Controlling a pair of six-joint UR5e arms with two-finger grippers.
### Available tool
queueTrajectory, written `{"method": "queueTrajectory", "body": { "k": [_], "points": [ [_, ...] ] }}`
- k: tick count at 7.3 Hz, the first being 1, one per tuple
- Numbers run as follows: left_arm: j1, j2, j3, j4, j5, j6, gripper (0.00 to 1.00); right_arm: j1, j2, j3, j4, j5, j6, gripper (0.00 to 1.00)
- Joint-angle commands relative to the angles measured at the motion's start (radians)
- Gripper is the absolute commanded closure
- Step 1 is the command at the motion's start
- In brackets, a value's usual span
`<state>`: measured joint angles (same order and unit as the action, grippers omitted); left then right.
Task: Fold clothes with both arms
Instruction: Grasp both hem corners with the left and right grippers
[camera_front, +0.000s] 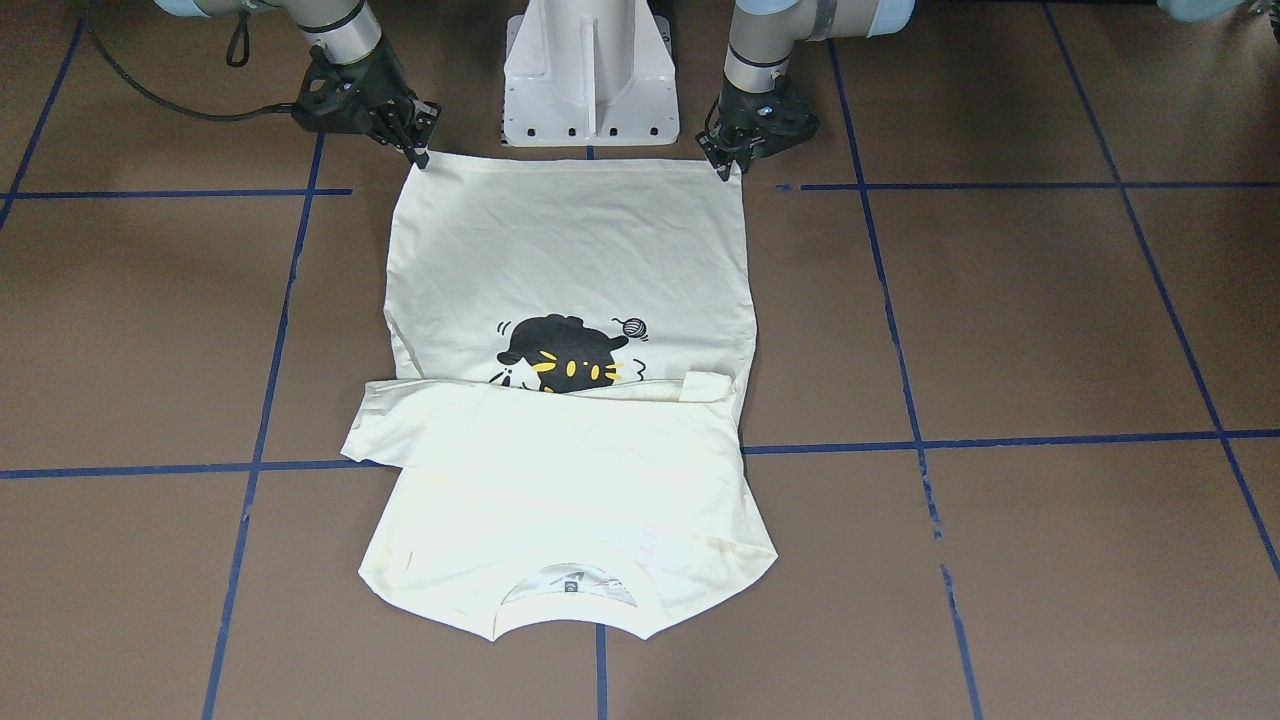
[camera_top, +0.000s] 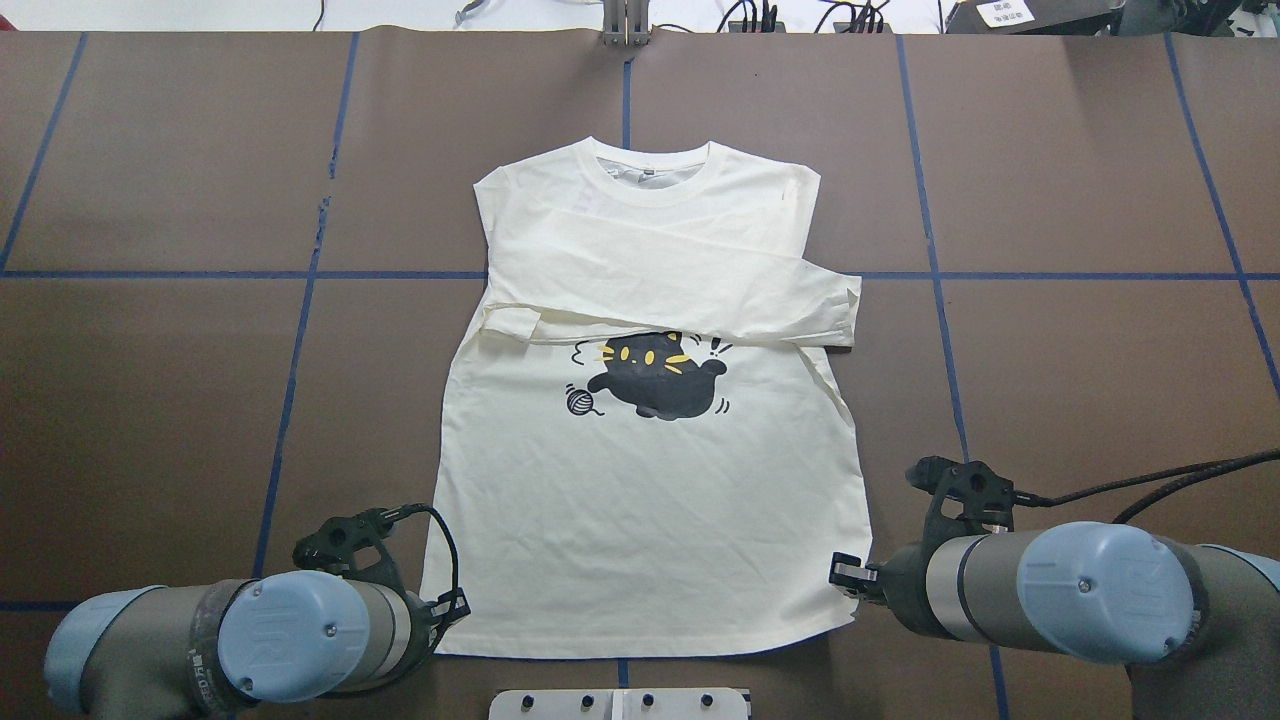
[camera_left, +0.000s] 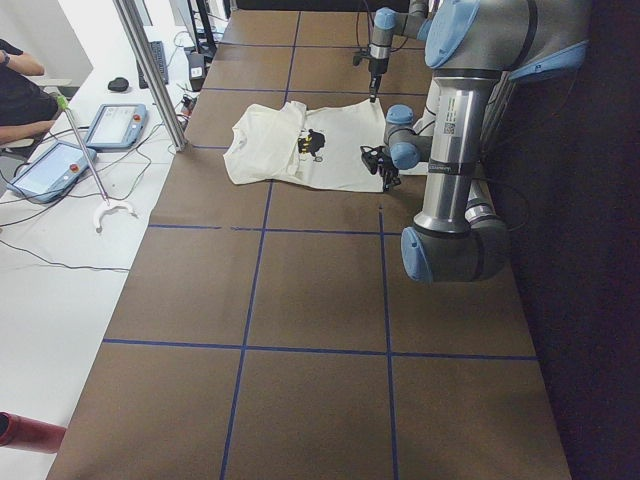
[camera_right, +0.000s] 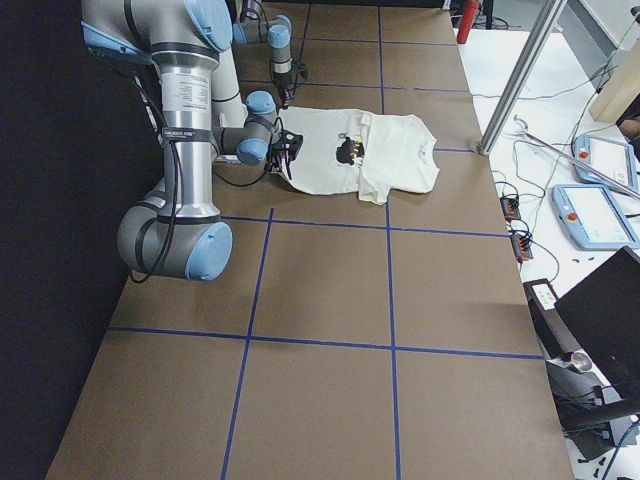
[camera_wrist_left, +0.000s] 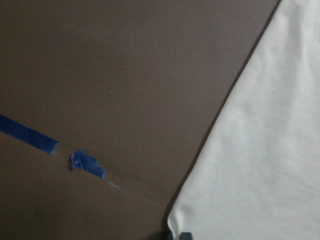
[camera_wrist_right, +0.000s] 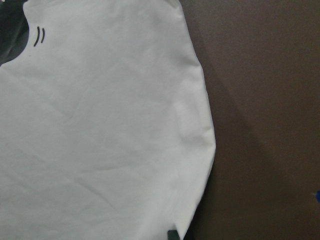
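- The left end effector (camera_front: 728, 168) is reaching down to the desk (camera_top: 150, 380) near the robot-side edge. Its fingers are pressing together on the hem corner of the T-shirt (camera_top: 640, 500) on the robot's left.
- The right end effector (camera_front: 418, 152) is sitting at the other hem corner. Its fingers are lying close together and appear to be pinching the cloth, though the tips are small in the front view.
- The left wrist view is showing a cream cloth corner at the bottom of its picture, with a dark fingertip touching it. The right wrist view is showing the shirt's side edge curving down to a dark fingertip at the hem.
- The T-shirt is lying print side up in the middle of the desk. Its hem is running straight between the two end effectors along the robot-side edge, and its collar (camera_top: 655, 160) is pointing toward the operators' edge.
- Both sleeves (camera_top: 690, 290) are lying folded across the chest, and the lower one is covering the top of the black cat print (camera_top: 655, 385).
- One cuff is sticking out past the shirt's side toward the desk's end on the robot's right.
- The white pedestal base (camera_front: 590, 80) is standing at the robot-side edge, just behind the middle of the hem.
- Blue tape lines (camera_top: 290, 400) are crossing the brown desk in a grid, some running under the shirt.
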<state>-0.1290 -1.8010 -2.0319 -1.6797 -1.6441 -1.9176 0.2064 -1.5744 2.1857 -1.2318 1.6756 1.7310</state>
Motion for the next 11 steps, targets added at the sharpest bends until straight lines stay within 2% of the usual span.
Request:
{"method": "queueTrajectory", "body": {
  "k": [1, 2, 4, 5, 7, 8, 9, 10, 11],
  "points": [
    [-0.009, 0.005, -0.036, 0.0, 0.0, 0.005, 1.0, 0.014, -0.004, 0.015, 0.0, 0.025, -0.002, 1.0],
    [-0.006, 0.027, -0.091, 0.017, 0.0, 0.008, 1.0, 0.018, -0.009, 0.043, 0.0, 0.073, -0.002, 1.0],
    [0.02, 0.029, -0.253, 0.143, -0.003, 0.073, 1.0, 0.018, -0.036, 0.097, -0.003, 0.203, -0.002, 1.0],
    [0.061, 0.029, -0.308, 0.211, -0.005, 0.095, 1.0, 0.019, -0.099, 0.168, -0.005, 0.275, -0.002, 1.0],
    [0.147, 0.029, -0.41, 0.267, -0.011, 0.121, 1.0, -0.06, -0.241, 0.311, -0.005, 0.314, 0.019, 1.0],
    [0.19, 0.026, -0.48, 0.331, -0.013, 0.121, 1.0, -0.08, -0.243, 0.319, -0.005, 0.312, 0.039, 1.0],
    [0.195, 0.019, -0.475, 0.333, -0.016, 0.121, 1.0, -0.073, -0.233, 0.315, -0.005, 0.309, 0.038, 1.0],
    [0.183, 0.015, -0.472, 0.33, -0.016, 0.123, 1.0, -0.03, -0.21, 0.293, -0.005, 0.303, 0.029, 1.0],
    [0.133, 0.012, -0.476, 0.328, -0.017, 0.143, 1.0, 0.063, -0.137, 0.239, -0.005, 0.303, -0.014, 1.0]
  ]
}}
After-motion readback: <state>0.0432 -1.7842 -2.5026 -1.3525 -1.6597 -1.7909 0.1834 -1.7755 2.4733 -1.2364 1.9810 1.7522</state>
